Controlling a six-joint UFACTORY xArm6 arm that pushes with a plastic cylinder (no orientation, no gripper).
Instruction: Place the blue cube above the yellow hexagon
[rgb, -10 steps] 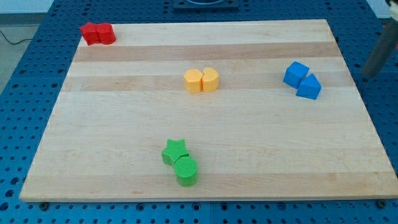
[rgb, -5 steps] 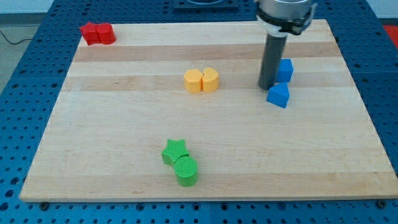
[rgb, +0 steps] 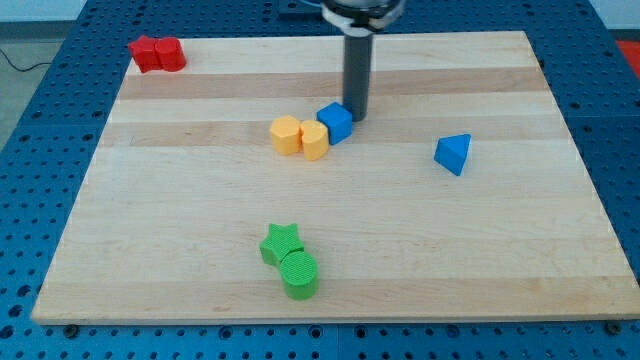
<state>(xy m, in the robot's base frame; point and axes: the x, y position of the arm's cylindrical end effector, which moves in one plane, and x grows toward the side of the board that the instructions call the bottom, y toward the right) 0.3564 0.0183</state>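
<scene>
Tip (rgb: 356, 117) of dark rod touching blue cube (rgb: 335, 122), cube against yellow heart (rgb: 314, 141); smooth wooden board (rgb: 200, 210); no hand visible

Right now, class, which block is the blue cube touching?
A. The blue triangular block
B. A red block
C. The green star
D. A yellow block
D: the blue cube sits pressed against the right-hand yellow block of the yellow pair, with my tip just at the cube's right side; the blue triangular block lies apart toward the view's right.
</scene>
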